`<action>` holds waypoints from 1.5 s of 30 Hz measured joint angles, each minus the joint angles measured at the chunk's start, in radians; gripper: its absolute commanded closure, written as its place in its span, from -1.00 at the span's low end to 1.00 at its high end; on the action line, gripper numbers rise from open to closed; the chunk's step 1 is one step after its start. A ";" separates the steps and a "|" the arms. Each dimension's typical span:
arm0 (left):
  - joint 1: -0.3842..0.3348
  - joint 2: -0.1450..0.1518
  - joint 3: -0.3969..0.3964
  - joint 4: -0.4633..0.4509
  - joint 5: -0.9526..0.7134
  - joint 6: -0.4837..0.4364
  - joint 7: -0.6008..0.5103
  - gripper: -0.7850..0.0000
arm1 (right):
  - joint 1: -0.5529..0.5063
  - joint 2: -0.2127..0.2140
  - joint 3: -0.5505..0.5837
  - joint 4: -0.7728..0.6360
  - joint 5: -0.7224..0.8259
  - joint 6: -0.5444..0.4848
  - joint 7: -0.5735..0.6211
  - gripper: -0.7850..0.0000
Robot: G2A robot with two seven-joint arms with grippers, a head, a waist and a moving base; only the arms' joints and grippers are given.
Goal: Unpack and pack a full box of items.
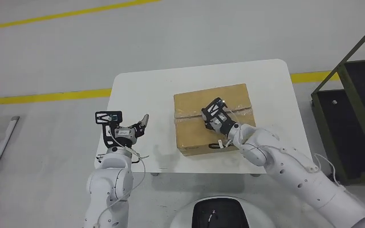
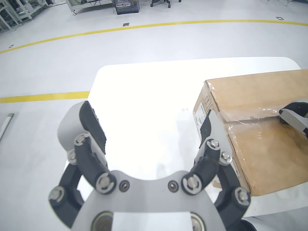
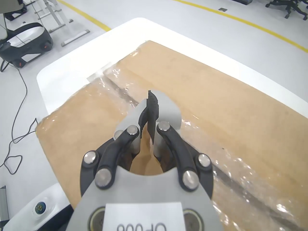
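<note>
Box (image 1: 194,105) sits taped on our worktop (image 1: 148,91); our right pincer (image 3: 151,106) is clenched over its seam (image 3: 115,85), our left pincer (image 2: 148,111) released beside it.

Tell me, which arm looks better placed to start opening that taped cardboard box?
Probably the right. The right gripper, shut, sits over the cardboard box, at the tape seam along its top. The left gripper is open beside the box, above the white table.
</note>
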 measured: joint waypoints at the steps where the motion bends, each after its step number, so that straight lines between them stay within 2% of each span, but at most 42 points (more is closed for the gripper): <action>1: 0.000 0.000 0.000 0.000 0.000 0.000 0.000 -1.00 | -0.015 0.005 0.019 -0.004 -0.002 -0.002 0.004 1.00; 10: 0.000 0.000 0.000 0.000 0.000 0.000 0.000 -1.00 | -0.150 0.046 0.205 -0.100 0.004 -0.005 0.047 1.00; 22: 0.000 0.000 0.000 0.000 0.000 0.000 0.000 -1.00 | -0.285 0.080 0.474 -0.187 0.136 -0.017 0.079 1.00; 25: 0.000 0.000 0.000 0.000 0.000 0.000 0.000 -1.00 | -0.299 0.081 0.500 -0.239 0.176 -0.046 0.069 1.00; 29: 0.000 0.000 0.000 0.000 0.000 0.000 0.000 -1.00 | -0.270 0.072 0.437 -0.304 0.156 -0.093 0.064 1.00; 33: 0.000 0.000 0.000 0.000 0.000 0.000 0.000 -1.00 | -0.177 0.044 0.292 -0.283 0.114 -0.118 0.055 1.00; 40: 0.000 0.000 0.000 0.000 0.000 0.000 0.000 -1.00 | 0.029 -0.036 0.016 -0.094 0.088 -0.123 0.011 1.00; 45: 0.000 0.000 0.000 0.000 0.000 0.000 0.000 -1.00 | 0.101 -0.079 -0.074 0.042 0.080 -0.090 0.000 1.00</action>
